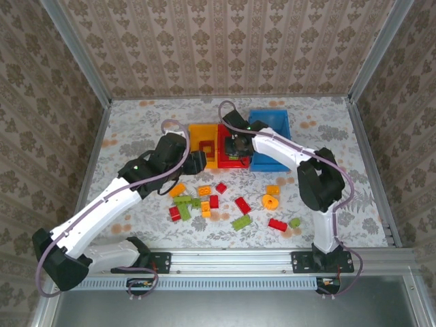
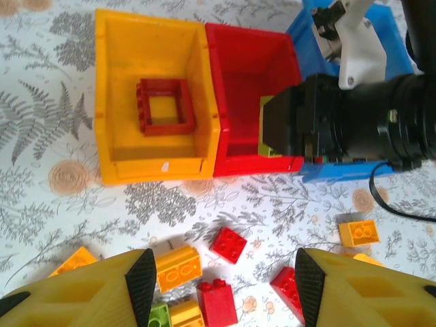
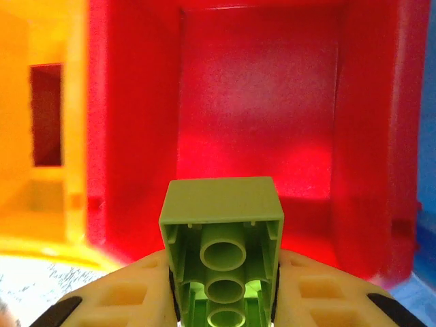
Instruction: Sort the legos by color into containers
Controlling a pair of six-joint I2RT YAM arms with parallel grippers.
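The right pincer (image 3: 221, 289) is clamping a lime green brick (image 3: 221, 211) between its two fingers, underside tubes facing the wrist camera, and is holding it at the open mouth of the red bin (image 3: 259, 102). From above, this pincer is hanging over the red bin, which is sitting between the yellow-orange bin (image 2: 105, 102) and the blue bin (image 1: 269, 119), the three touching side by side. A red square frame (image 2: 143, 105) is lying flat on the floor of the yellow-orange bin (a red piece in a yellow box).

The left pincer (image 2: 225, 279) is standing open with nothing between its fingers, hovering over the tabletop (image 1: 136, 122) just in front of the bins. Below and around it, loose bricks (image 2: 229, 244) in red, yellow-orange and lime green are lying scattered on the patterned surface. Further right in the overhead view, an orange ring (image 1: 266, 201) is resting near a red brick (image 1: 277, 224) and a small green one (image 1: 294, 222).
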